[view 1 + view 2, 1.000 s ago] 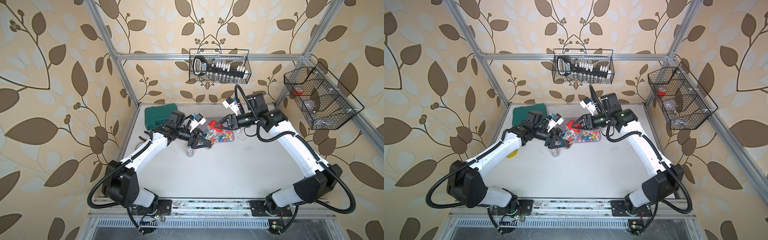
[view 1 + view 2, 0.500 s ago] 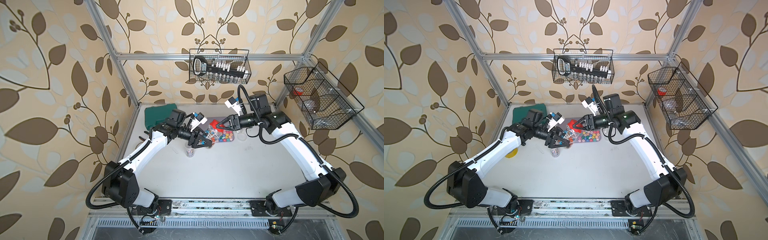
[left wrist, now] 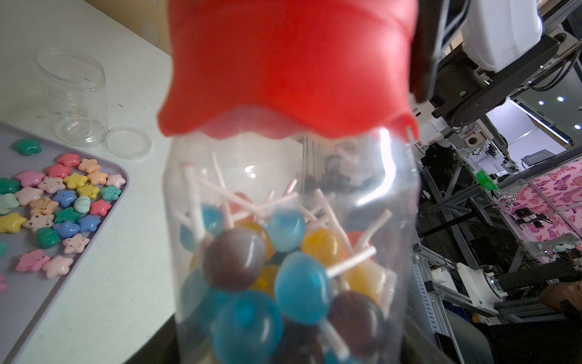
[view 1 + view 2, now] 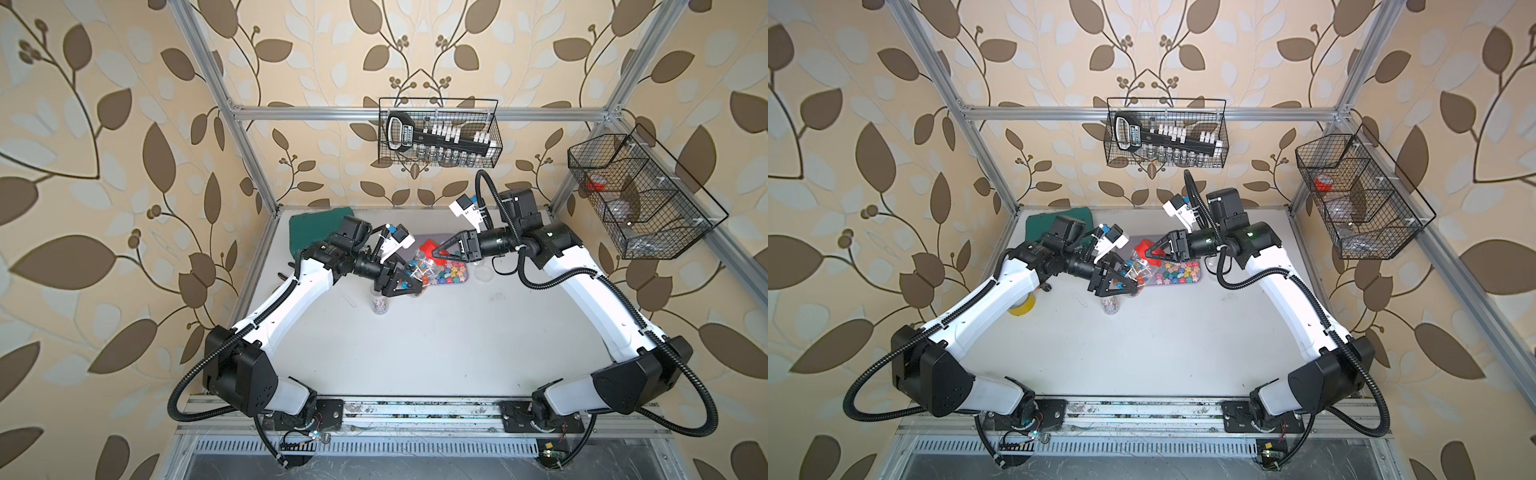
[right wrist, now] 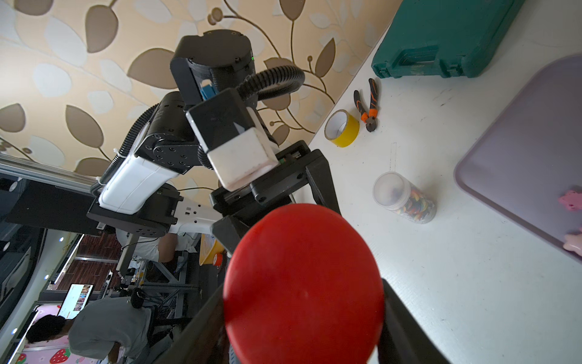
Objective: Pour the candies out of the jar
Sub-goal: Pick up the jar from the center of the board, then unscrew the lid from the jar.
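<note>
A clear jar (image 3: 293, 195) of candies, round lollipops (image 3: 302, 283) on white sticks, is held tilted above the table, with my left gripper (image 3: 293, 349) shut on its lower body. A red lid (image 3: 289, 69) with a wavy rim covers its mouth. My right gripper (image 5: 302, 318) is shut on that red lid (image 5: 302, 283), a finger on each side. In both top views the two grippers meet over the lavender tray's near end: left gripper (image 4: 411, 286), lid, right gripper (image 4: 434, 252). Star-shaped candies (image 3: 63, 201) lie on the tray (image 3: 19, 299).
A small capped jar of rainbow sweets (image 4: 379, 305) stands under the left gripper. An empty clear jar (image 3: 74, 97) and its flat lid (image 3: 129, 146) sit beyond the tray. A green case (image 5: 441, 37), yellow tape (image 5: 341, 127) and pliers (image 5: 368, 107) lie along the left edge.
My left gripper has closed a little tighter on the jar. Both arms stay almost where they were, with the lid still between the right fingers.
</note>
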Available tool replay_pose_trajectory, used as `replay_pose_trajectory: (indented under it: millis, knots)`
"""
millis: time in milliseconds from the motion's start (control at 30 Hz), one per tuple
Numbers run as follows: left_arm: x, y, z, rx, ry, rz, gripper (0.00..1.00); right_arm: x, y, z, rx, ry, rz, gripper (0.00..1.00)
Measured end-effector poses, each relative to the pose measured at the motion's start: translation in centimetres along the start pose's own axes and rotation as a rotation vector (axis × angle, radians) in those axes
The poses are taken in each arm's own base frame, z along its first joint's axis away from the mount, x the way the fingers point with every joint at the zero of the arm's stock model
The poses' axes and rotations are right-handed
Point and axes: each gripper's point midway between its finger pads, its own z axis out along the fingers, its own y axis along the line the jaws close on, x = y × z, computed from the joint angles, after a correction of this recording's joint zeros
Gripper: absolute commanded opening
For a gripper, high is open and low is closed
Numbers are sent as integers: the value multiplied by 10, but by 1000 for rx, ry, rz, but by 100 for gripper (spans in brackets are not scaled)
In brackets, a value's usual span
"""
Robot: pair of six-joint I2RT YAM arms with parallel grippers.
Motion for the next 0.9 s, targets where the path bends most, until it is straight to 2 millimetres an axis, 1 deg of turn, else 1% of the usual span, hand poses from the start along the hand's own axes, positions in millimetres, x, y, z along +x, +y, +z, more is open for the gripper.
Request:
replay_pose_trajectory:
  millis: [133, 267, 433, 600, 733, 900]
  knots:
    - [1, 4, -3, -52, 18, 7, 68, 0, -3, -2, 11, -3, 4, 71]
    - [15, 17, -6, -147, 71, -36, 68, -6, -9, -10, 35, -21, 19, 77]
    - [30, 32, -11, -248, 133, -69, 68, -13, -9, -16, 45, -31, 18, 81]
    - [38, 43, -17, -346, 183, -71, 68, -12, -16, -12, 52, 6, 29, 85]
    - [45, 40, -18, -409, 233, -37, 68, -7, -29, -3, 50, 54, 60, 87]
    - [51, 28, -17, -456, 290, 32, 69, 0, -43, 7, 34, 103, 112, 87]
